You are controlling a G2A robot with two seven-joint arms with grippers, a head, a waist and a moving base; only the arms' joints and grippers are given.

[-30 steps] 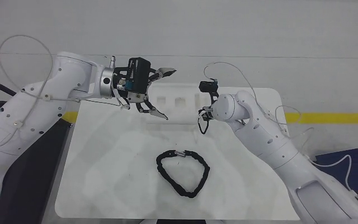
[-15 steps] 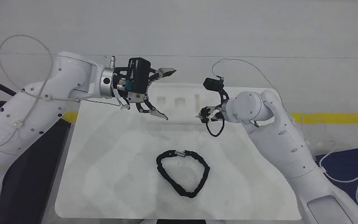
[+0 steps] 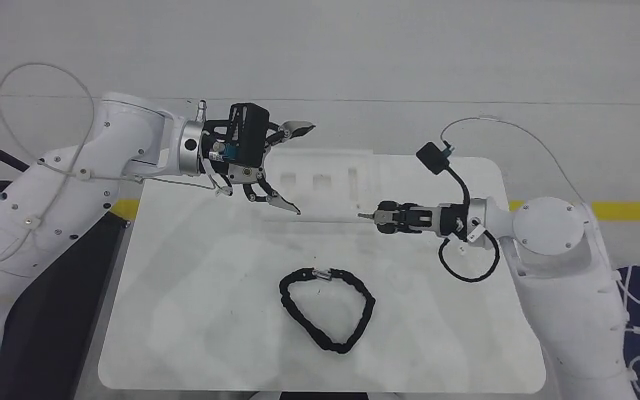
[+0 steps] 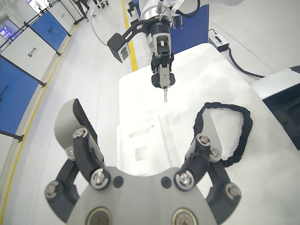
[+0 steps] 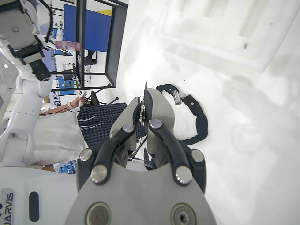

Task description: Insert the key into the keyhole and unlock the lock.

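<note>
A black chain lock (image 3: 340,338) lies in a loop on the white table, its silver cylinder (image 3: 322,272) at the far side of the loop. My right gripper (image 3: 380,215) hovers above the table beyond the loop, level and pointing towards the left arm. It is shut on a key (image 4: 165,95) whose silver blade sticks out of the fingertips. In the right wrist view the gripper (image 5: 140,99) pinches the key's head, with the lock cylinder (image 5: 176,97) just past it. My left gripper (image 3: 300,168) hangs open over the back left of the table, holding nothing.
A white foam tray (image 3: 330,160) with rectangular recesses lies at the table's back edge, under the left gripper. The table (image 3: 200,300) has rounded corners. A black cable (image 4: 243,67) and a small grey box (image 4: 218,40) lie on the floor beside it.
My right arm has swung out to the right and turned its gripper level, so the key now points towards the left arm. The left arm and the lock have stayed put.
</note>
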